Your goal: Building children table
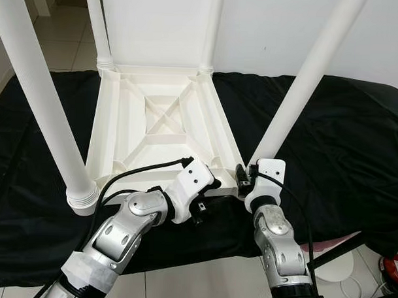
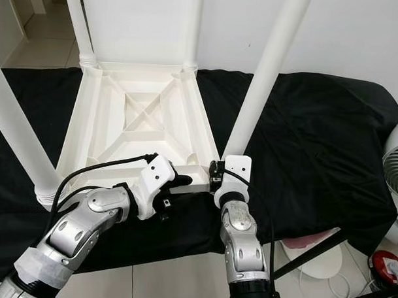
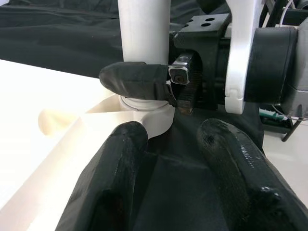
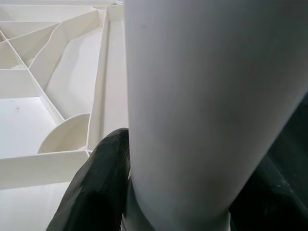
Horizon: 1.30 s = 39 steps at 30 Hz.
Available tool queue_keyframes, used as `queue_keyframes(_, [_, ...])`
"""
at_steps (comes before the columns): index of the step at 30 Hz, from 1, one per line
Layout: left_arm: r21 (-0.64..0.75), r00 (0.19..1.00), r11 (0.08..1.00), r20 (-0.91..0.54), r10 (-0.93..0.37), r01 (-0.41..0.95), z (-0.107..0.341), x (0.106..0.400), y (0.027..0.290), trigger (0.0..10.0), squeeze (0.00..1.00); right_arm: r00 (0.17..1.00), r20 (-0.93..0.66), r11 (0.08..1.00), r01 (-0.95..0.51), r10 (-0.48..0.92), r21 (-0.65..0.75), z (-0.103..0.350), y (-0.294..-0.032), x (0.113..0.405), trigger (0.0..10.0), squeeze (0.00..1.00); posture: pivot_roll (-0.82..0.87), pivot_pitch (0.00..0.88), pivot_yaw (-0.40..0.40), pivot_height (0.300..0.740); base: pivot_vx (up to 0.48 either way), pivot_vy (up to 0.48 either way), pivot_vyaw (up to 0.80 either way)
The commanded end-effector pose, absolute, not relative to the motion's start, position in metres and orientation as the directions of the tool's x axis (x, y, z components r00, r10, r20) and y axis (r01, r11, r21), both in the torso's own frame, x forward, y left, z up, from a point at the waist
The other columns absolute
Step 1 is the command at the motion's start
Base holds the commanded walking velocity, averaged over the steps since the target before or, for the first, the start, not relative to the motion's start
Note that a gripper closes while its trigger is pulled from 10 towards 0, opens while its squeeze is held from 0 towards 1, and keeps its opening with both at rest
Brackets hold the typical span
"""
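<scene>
We see the white children's table (image 1: 164,118) lying upside down on a black cloth (image 1: 343,141), its four legs pointing up. Our right gripper (image 1: 245,180) has its jaws clenched around the base of the near right leg (image 1: 306,81). Our left gripper (image 1: 211,186) rests at the tabletop's near rim just beside it, jaws released and apart.

An upturned table top (image 1: 162,121) is laid on a cloth-covered bench (image 1: 336,141), with a leg (image 1: 311,74) set at each corner. The near right leg is flanked by the right gripper (image 1: 247,171), apparently clasped; the left gripper (image 1: 214,183) is placed just left of it, at the near edge.
</scene>
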<state>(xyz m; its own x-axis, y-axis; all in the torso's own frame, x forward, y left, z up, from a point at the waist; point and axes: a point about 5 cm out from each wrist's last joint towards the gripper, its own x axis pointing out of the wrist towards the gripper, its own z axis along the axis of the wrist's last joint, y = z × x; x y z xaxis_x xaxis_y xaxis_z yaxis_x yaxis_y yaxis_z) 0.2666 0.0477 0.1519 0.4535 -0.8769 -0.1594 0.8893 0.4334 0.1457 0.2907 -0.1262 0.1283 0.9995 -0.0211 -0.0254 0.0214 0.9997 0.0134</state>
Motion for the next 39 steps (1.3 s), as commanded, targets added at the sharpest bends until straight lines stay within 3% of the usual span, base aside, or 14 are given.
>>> queue_keyframes(1, [0.141, 0.421, 0.401, -0.166, -0.892, 0.905, 0.152, 0.263, 0.045, 10.0, 0.00, 0.995, -0.069, 0.997, 0.077, -0.076, 0.004, 0.121, -0.134, 0.288, 10.0, 0.00, 0.04, 0.000, -0.064, 0.740, 0.000, 0.000, 0.00])
queue_keyframes(3, [0.142, 0.420, 0.400, -0.166, -0.892, 0.906, 0.153, 0.264, 0.044, 10.0, 0.00, 0.995, -0.064, 0.997, 0.075, -0.074, 0.002, 0.123, -0.133, 0.288, 10.0, 0.00, 0.04, 0.000, -0.062, 0.740, 0.000, 0.000, 0.00])
queue_keyframes(4, [0.143, 0.420, 0.400, -0.164, -0.893, 0.905, 0.154, 0.265, 0.044, 10.0, 0.00, 0.996, -0.053, 0.998, 0.065, -0.065, 0.002, 0.125, -0.131, 0.287, 10.0, 0.63, 0.03, 0.000, -0.064, 0.740, 0.000, 0.000, 0.00])
queue_keyframes(5, [0.143, 0.420, 0.400, -0.164, -0.893, 0.905, 0.154, 0.265, 0.044, 10.0, 0.00, 0.996, -0.053, 0.998, 0.065, -0.065, 0.002, 0.125, -0.131, 0.287, 10.0, 0.63, 0.03, 0.000, -0.064, 0.740, 0.000, 0.000, 0.00])
queue_keyframes(6, [0.144, 0.420, 0.400, -0.163, -0.893, 0.905, 0.154, 0.265, 0.044, 10.0, 0.00, 0.998, -0.033, 0.998, 0.054, -0.053, 0.011, 0.128, -0.130, 0.287, 10.0, 1.00, 0.03, 0.000, -0.064, 0.740, 0.000, 0.000, 0.00])
queue_keyframes(16, [0.139, 0.417, 0.398, -0.164, -0.894, 0.907, 0.153, 0.265, 0.043, 10.0, 0.00, 0.999, 0.055, 1.000, -0.001, 0.000, 0.014, 0.141, -0.143, 0.280, 10.0, 1.00, 0.02, 0.005, -0.067, 0.740, 0.000, 0.000, 0.00])
queue_keyframes(18, [0.137, 0.417, 0.398, -0.165, -0.894, 0.907, 0.153, 0.264, 0.044, 10.0, 0.00, 0.997, 0.050, 0.998, -0.065, 0.064, 0.020, 0.140, -0.148, 0.276, 10.0, 0.94, 0.02, 0.010, -0.066, 0.740, 0.000, 0.000, 0.00])
queue_keyframes(19, [0.136, 0.417, 0.398, -0.166, -0.894, 0.907, 0.153, 0.264, 0.044, 10.0, 0.00, 0.992, 0.046, 0.993, -0.120, 0.119, 0.015, 0.138, -0.150, 0.273, 10.0, 0.00, 0.02, 0.014, -0.064, 0.740, 0.000, 0.000, 0.00])
queue_keyframes(21, [0.136, 0.417, 0.398, -0.166, -0.894, 0.907, 0.153, 0.264, 0.044, 10.0, 0.00, 0.992, 0.046, 0.993, -0.120, 0.119, 0.015, 0.138, -0.150, 0.273, 10.0, 0.00, 0.02, 0.014, -0.064, 0.740, 0.000, 0.000, 0.00])
queue_keyframes(25, [0.134, 0.415, 0.397, -0.167, -0.894, 0.908, 0.153, 0.264, 0.044, 10.0, 0.00, 0.957, 0.032, 0.957, -0.286, 0.287, -0.046, 0.134, -0.163, 0.269, 10.0, 0.00, 0.02, 0.020, -0.061, 0.740, 0.000, 0.000, 0.00])
queue_keyframes(30, [0.132, 0.415, 0.397, -0.168, -0.894, 0.908, 0.153, 0.264, 0.044, 10.0, 0.00, 0.922, 0.029, 0.920, -0.382, 0.385, -0.083, 0.135, -0.177, 0.277, 10.0, 0.00, 0.02, 0.020, -0.060, 0.740, 0.000, 0.000, 0.00])
queue_keyframes(39, [0.148, 0.426, 0.404, -0.174, -0.888, 0.903, 0.154, 0.268, 0.045, 10.0, 0.00, 0.845, 0.010, 0.838, -0.529, 0.535, -0.137, 0.136, -0.167, 0.301, 10.0, 0.00, 0.03, 0.027, -0.059, 0.740, 0.000, 0.000, 0.00])
